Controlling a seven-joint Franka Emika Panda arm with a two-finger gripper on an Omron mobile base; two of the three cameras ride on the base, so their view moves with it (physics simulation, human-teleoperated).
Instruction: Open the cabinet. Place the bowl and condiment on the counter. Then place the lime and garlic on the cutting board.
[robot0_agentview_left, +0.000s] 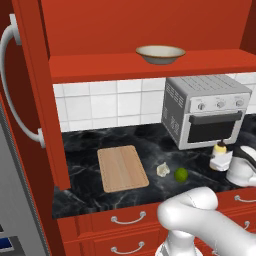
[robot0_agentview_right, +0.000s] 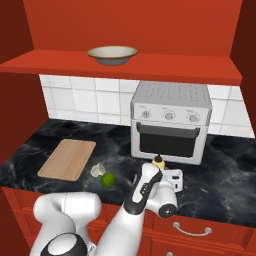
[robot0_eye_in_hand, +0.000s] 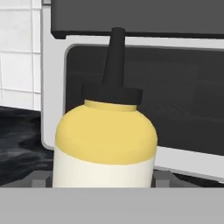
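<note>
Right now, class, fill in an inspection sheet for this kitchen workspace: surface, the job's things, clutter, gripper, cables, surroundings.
Surface: black marble-look counter with white veining.
Job's things: red-orange wall cabinet open; wide cream bowl on its shelf; yellow squeeze condiment bottle with dark pointed cap upright in front of the oven; green lime and off-white garlic on the counter beside the tan wooden cutting board, which is bare.
Clutter: nothing seen.
Gripper: gripper at the bottle; fingers hidden, hold cannot be told.
Cables: nothing seen.
Surroundings: silver toaster oven, white tiled wall, red drawers.
</note>
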